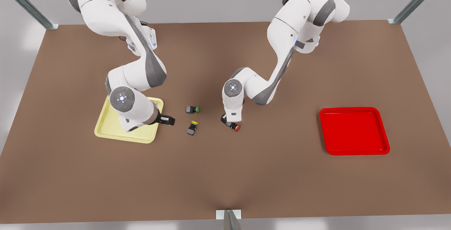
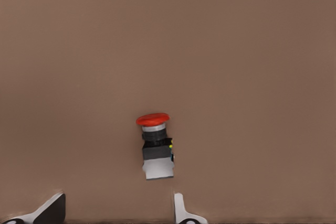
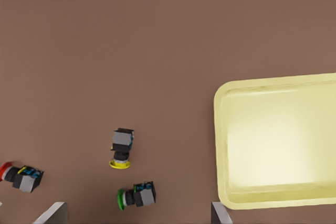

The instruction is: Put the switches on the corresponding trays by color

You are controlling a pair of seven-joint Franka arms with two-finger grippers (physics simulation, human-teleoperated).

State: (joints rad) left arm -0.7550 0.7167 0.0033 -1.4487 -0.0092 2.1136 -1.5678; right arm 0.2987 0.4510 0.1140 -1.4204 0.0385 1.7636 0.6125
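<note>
Front view: 2 white arms reach over a brown surface (image 1: pixel 225 180). The arm on the front view's left hangs over the pale yellow tray (image 1: pixel 105 126), and its right gripper (image 1: pixel 168 119) juts past the tray's right edge toward the switches. The arm on the front view's right points down, with its left gripper (image 1: pixel 229 120) just above the red-capped switch (image 1: pixel 234 127). That switch lies on its side, long axis slanting, cap toward the near right. The yellow-capped switch (image 1: pixel 192 128) lies on the surface between the 2 grippers, long axis running near to far, cap on the far end. The green-capped switch (image 1: pixel 192 109) lies just beyond it, long axis left to right, cap to the right. The red tray (image 1: pixel 354 130) sits well apart on the right.

Left wrist view: the red-capped switch (image 2: pixel 155 146) lies on bare surface ahead of the left gripper (image 2: pixel 118 211), its red cap pointing away from the jaws and its grey body toward them. The jaws stand wide and grip nothing.

Right wrist view: the right gripper (image 3: pixel 137 214) shows 2 fingertips spread wide, holding nothing. The green-capped switch (image 3: pixel 136 196) lies between them and slightly ahead. The yellow-capped switch (image 3: pixel 122 148) lies farther out, cap toward the gripper. The red-capped switch (image 3: pixel 21 176) lies off to one side. The pale yellow tray (image 3: pixel 223 145) is on the other side.
</note>
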